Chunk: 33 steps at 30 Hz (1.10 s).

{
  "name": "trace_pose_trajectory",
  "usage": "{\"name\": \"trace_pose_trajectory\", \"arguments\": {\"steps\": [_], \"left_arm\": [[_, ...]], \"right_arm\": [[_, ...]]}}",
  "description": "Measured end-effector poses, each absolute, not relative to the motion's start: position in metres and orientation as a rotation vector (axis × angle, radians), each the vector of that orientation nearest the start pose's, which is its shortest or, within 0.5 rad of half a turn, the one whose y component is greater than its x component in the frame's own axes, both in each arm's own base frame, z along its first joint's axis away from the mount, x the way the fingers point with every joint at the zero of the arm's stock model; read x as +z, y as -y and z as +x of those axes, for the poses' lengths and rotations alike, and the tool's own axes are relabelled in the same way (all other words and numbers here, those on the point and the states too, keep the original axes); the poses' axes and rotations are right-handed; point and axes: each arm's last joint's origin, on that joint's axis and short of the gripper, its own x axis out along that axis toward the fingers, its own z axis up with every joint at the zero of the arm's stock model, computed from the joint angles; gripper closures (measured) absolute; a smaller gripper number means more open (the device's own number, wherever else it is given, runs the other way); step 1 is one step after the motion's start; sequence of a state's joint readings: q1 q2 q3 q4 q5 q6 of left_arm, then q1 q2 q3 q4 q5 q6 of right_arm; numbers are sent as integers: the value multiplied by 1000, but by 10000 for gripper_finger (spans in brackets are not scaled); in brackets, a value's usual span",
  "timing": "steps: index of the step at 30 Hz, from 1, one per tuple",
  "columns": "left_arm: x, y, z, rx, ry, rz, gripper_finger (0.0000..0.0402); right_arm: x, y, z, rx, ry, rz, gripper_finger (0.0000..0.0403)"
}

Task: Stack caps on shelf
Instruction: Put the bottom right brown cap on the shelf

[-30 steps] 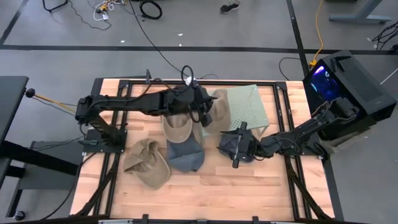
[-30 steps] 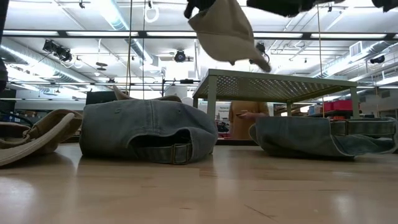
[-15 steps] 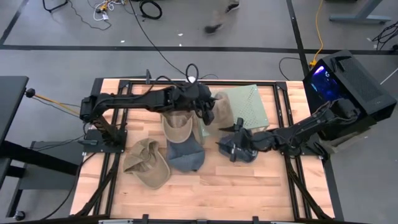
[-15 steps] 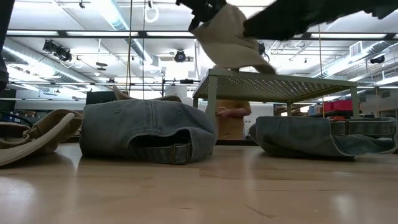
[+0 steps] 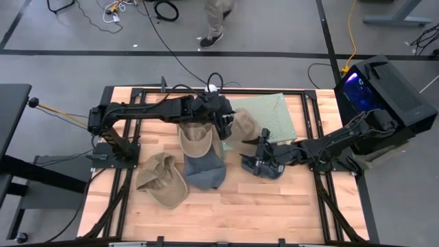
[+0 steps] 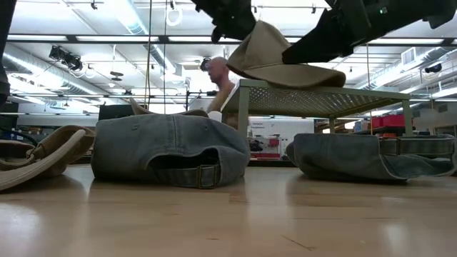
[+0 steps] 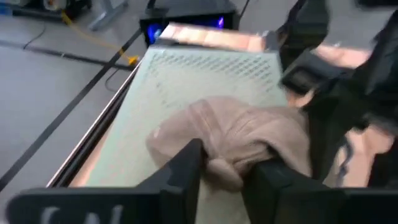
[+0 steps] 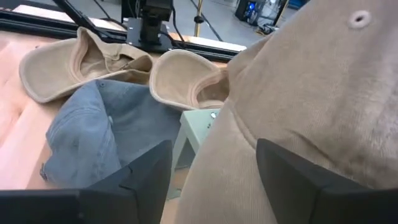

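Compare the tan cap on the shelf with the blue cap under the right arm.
Colour: the tan cap is khaki; the blue cap is slate blue.
Place: the tan cap sits on the green shelf; the blue cap lies on the table beside the shelf.
Contact: the left hand is at the tan cap's edge; the right hand is above the blue cap, close to the tan cap.
Both are soft fabric caps.

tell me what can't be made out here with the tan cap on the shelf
- High view: whether the left tool grips the tan cap; its wrist covers the fingers.
- Left wrist view: the cap's back edge, behind the dark fingers; blurred.
- Low view: how far the cap sits on the shelf; arms cross it.
- Right wrist view: the cap fills the right half of the frame, hiding the right tool's target.
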<state>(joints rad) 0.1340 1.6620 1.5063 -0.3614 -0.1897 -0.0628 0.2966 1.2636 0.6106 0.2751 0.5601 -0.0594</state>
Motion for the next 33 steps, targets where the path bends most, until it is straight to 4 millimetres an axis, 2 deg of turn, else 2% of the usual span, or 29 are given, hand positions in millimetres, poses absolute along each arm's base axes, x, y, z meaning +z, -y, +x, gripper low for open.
{"name": "trace_pose_trajectory", "arguments": {"steps": [8, 14, 19, 22, 27, 33], "left_arm": [[347, -59, 359, 258, -568, -79, 162], [368, -53, 340, 80, -536, -22, 119], [383, -50, 319, 73, -534, 34, 119], [383, -50, 312, 118, -584, 46, 129], [371, -51, 310, 115, -698, 34, 156], [348, -47, 315, 30, -860, 33, 200]], "right_arm": [[223, -58, 247, -326, -352, -237, 191], [237, -57, 240, -357, -288, -233, 208], [247, -64, 233, -290, -240, -207, 223], [247, -71, 230, -202, -245, -173, 234], [242, -81, 227, 44, -297, -56, 256], [230, -90, 221, 168, -433, 23, 293]]}}
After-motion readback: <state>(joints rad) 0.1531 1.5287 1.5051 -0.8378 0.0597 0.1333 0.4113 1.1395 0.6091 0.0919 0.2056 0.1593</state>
